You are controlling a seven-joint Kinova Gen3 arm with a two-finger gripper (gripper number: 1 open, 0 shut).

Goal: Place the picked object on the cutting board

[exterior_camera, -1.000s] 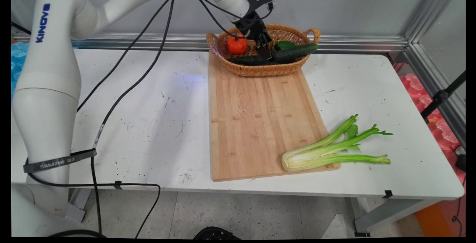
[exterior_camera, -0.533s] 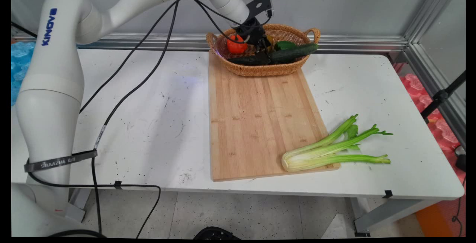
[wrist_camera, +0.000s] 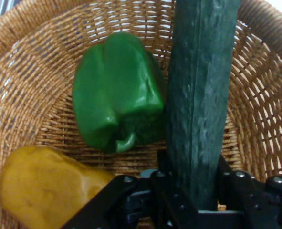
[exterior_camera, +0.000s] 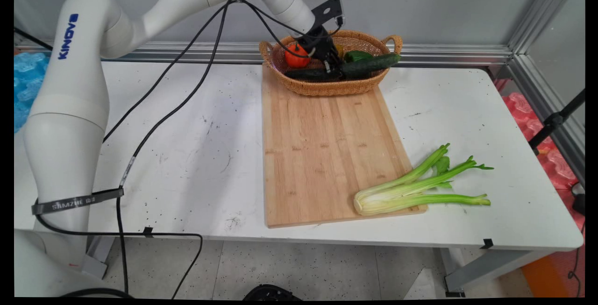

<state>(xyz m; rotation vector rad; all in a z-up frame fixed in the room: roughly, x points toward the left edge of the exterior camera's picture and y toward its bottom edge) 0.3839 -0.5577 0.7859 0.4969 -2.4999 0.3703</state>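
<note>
White surface (exterior_camera: 187, 155): one cutting board (exterior_camera: 322, 155), one celery bunch (exterior_camera: 411, 188), one wicker basket (exterior_camera: 327, 88) holding two cucumbers, one tomato (exterior_camera: 295, 56), one green pepper (wrist_camera: 117, 102), one yellow pepper (wrist_camera: 45, 186). Tool (wrist_camera: 194, 191) clamps one cucumber (wrist_camera: 203, 95) inside the basket.

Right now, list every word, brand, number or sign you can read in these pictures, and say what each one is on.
"KINOVA", blue letters, on the arm's big white link at the left of the main view.
"SAMZHE", followed by small marks too small to read, on the black cable strap around the arm's lower link.
Nothing readable on the basket, the vegetables or the cutting board.
</note>
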